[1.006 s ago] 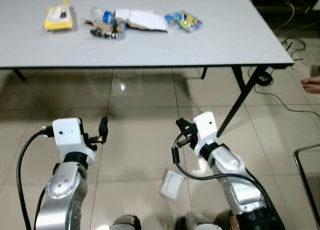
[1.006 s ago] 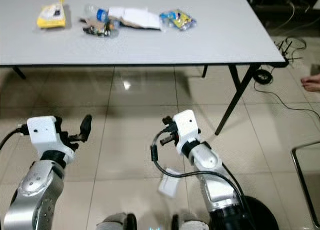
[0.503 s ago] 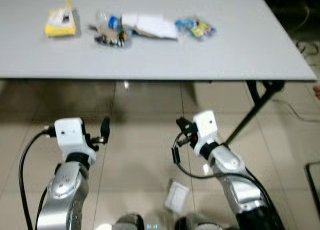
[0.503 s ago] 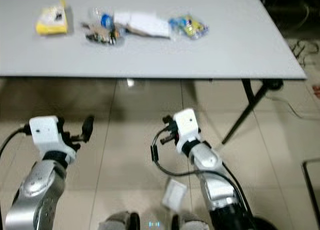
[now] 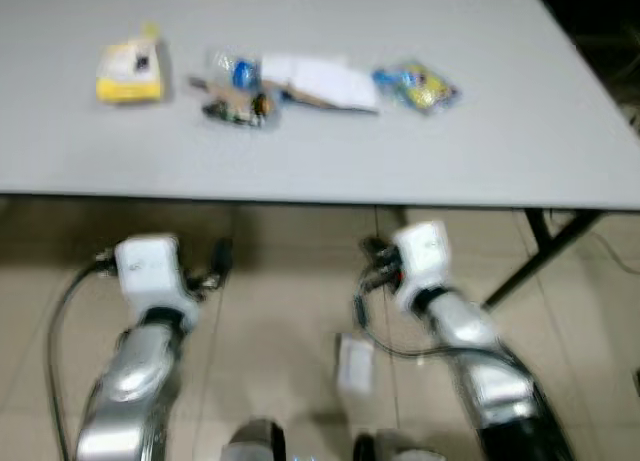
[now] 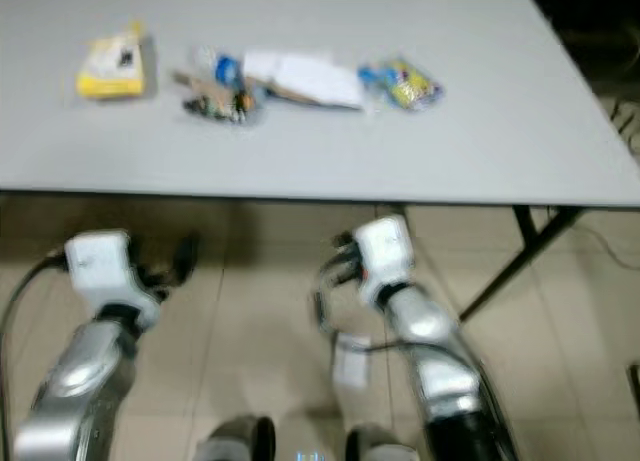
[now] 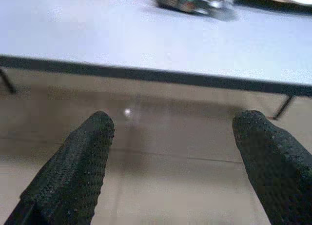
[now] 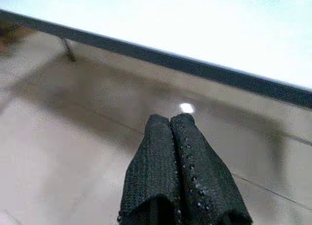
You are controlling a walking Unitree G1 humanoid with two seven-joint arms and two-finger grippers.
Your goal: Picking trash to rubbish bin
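Observation:
Trash lies in a row on the grey table (image 5: 330,166): a yellow packet (image 5: 128,71) at the left, a crushed plastic bottle with a blue cap (image 5: 236,93), white paper (image 5: 318,79), and a blue-yellow wrapper (image 5: 416,84) at the right. Both arms hang low in front of the table's near edge. My left gripper (image 7: 170,152) is open with nothing between its fingers, pointing under the table edge. My right gripper (image 8: 170,125) is shut and holds nothing. The head views are blurred.
A black table leg (image 5: 555,239) slants down at the right. A small white card (image 5: 354,363) lies on the tiled floor (image 5: 280,311) between my arms. The table's dark front edge (image 7: 146,74) runs just ahead of both grippers.
The whole picture has shifted: the table sits lower and nearer in view, so the camera has moved toward it. Both arms hold the same pose.

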